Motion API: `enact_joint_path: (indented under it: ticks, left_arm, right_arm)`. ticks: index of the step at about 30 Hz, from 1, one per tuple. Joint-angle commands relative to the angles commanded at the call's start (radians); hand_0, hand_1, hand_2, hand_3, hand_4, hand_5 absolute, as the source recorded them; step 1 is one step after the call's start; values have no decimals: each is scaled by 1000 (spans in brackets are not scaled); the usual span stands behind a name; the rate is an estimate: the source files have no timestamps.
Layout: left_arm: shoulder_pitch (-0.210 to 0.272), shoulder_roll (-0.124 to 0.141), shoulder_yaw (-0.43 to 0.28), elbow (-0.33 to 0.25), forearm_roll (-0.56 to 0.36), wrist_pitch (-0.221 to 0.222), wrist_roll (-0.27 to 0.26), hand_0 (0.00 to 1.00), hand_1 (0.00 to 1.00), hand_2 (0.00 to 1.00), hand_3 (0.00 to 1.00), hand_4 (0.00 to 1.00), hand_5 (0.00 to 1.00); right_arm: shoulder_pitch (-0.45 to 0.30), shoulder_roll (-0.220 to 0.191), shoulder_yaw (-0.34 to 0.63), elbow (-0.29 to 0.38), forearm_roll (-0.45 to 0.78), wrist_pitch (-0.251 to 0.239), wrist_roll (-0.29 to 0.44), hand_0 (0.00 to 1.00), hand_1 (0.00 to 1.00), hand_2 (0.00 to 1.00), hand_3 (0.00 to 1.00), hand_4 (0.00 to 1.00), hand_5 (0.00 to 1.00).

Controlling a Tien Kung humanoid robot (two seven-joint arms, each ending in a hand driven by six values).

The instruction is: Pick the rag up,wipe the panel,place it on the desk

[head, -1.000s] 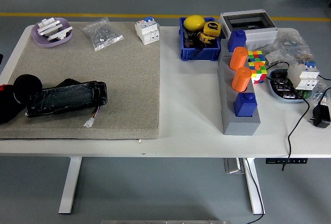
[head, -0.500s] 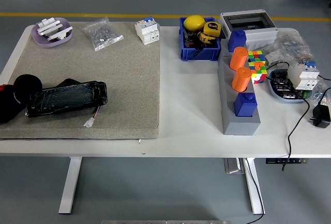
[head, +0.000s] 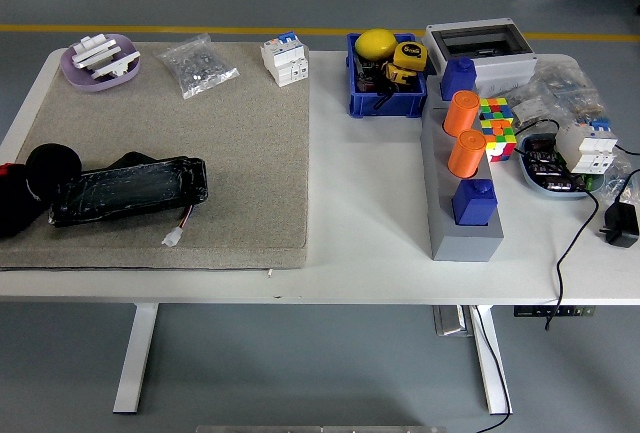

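Your left hand (head: 22,198) is out of view, and you cannot tell whether it is open or closed; a dark, rounded thing with a bit of red at its edge lies at the left edge of the view, on the near left part of the beige mat. Right beside it lies the black panel (head: 130,189), long and flat, tilted slightly, its left end touching or overlapping the rounded thing. A dark fold peeks out behind the panel's upper edge, and you cannot tell if that is the rag. A white plug (head: 173,238) on thin wires lies just in front of the panel's right end, near the mat's front edge. The mat's middle and right half are bare, and so is a strip of white table (head: 365,203) between the mat and the grey block (head: 462,223) holding orange and blue pegs. Farther back on the mat sit a purple dish (head: 100,61), a clear bag (head: 198,65) of small parts and a white breaker (head: 284,59). Behind the bare strip stands a blue bin (head: 385,101); cables and clutter crowd the right edge.
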Motion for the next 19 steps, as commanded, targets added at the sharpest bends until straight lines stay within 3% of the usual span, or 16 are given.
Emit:
enact_joint_path:
  ticks: [12, 19]
  left_arm:
    - [-14, 25, 34, 29, 18, -2, 3, 533, 670, 624, 591, 739, 33]
    - [-38, 50, 53, 57, 118, -1, 21, 544, 685, 629, 593, 741, 34]
  right_arm:
    - [-18, 9, 32, 4, -2, -2, 1, 797, 703, 710, 682, 998, 729]
    - [-8, 11, 34, 6, -4, -6, 3, 798, 703, 710, 683, 998, 730]
